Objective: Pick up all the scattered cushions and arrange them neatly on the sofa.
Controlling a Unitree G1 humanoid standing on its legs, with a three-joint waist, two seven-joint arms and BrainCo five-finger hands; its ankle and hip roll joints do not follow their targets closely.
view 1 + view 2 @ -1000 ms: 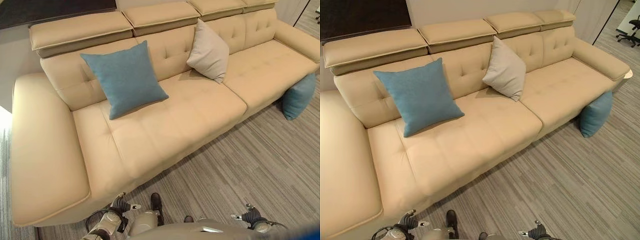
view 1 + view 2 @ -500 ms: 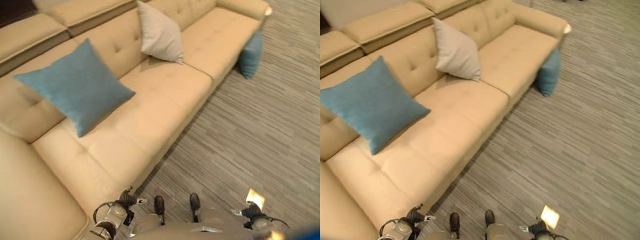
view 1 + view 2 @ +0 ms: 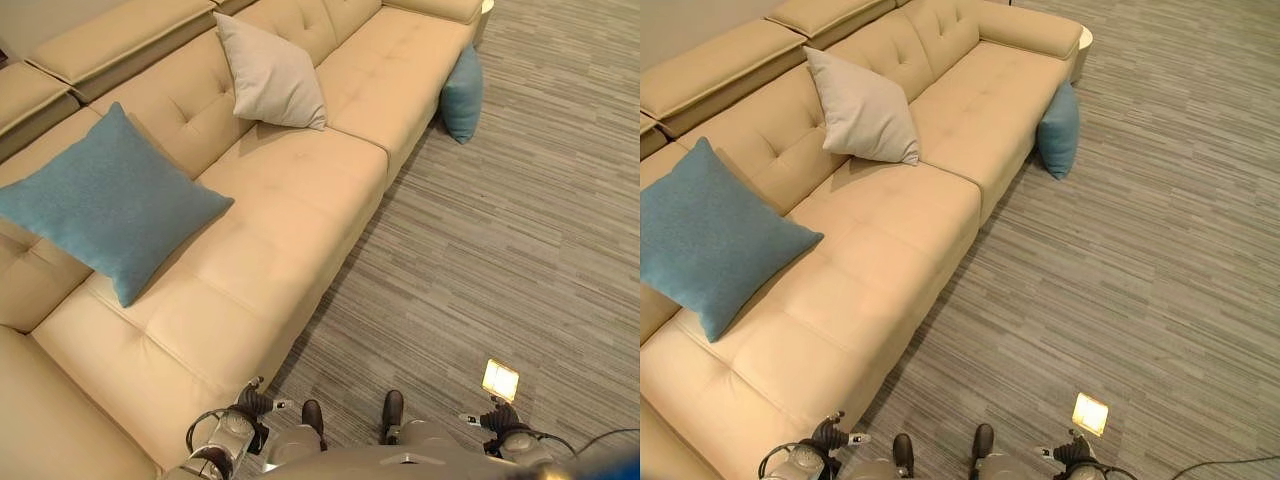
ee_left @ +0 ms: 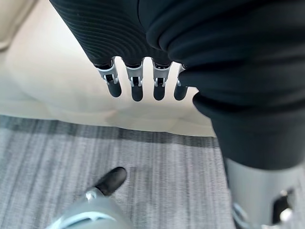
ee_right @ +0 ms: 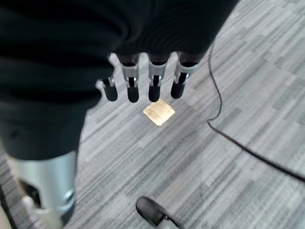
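Fingers [image 4: 137,88] of the left hand [image 4: 125,45] are seen hanging straight and relaxed, with nothing held, above the front edge of the sofa [image 3: 270,250]. The right hand [image 5: 148,81] is likewise carried with its fingers apart and empty over the floor [image 3: 520,250], near a small bright floor plate [image 5: 158,112].

Two cushions are already propped against the sofa's backrest: a blue cushion [image 3: 105,205] toward its near end and a beige cushion [image 3: 270,75] at the middle. A second blue cushion [image 3: 462,95] is left on the floor, apparently leaning against the sofa's front edge near its far end, though contact cannot be confirmed.

That cushion should be approached along the front edge, the hands kept open until it is reached. It would best be gripped from both sides, lifted clear of the seat edge, and set upright against the backrest at the far seat.
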